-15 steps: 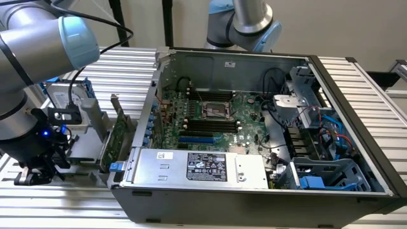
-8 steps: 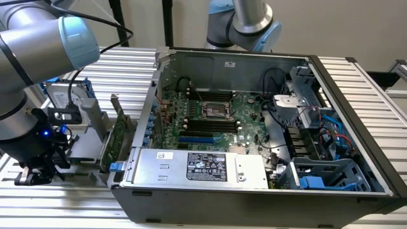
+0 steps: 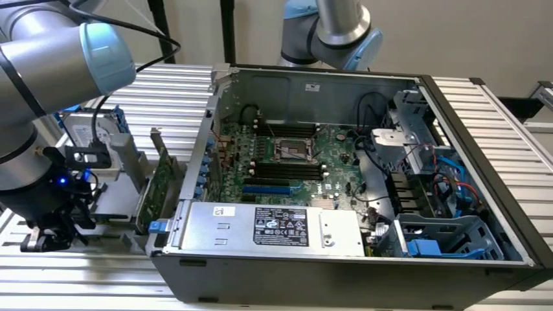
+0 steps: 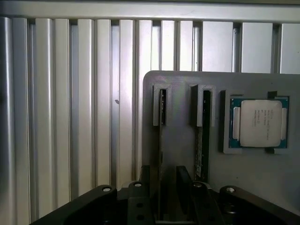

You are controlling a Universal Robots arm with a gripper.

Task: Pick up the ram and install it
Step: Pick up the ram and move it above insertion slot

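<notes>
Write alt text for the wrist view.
The gripper straddles, open, one ram stick standing on edge in a grey holder. A second ram stick stands in the next slot, a processor chip beside it, on a ribbed metal table.

Open computer case (image 3: 346,278) on slatted table (image 3: 506,113), expansion card (image 3: 155,188) beside; processor chip (image 4: 260,123) in grey holder (image 4: 180,122).

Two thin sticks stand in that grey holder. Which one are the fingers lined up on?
The stick farther from the square silver chip: it runs between the two fingers. The other stick, beside the chip, stands outside them.
</notes>
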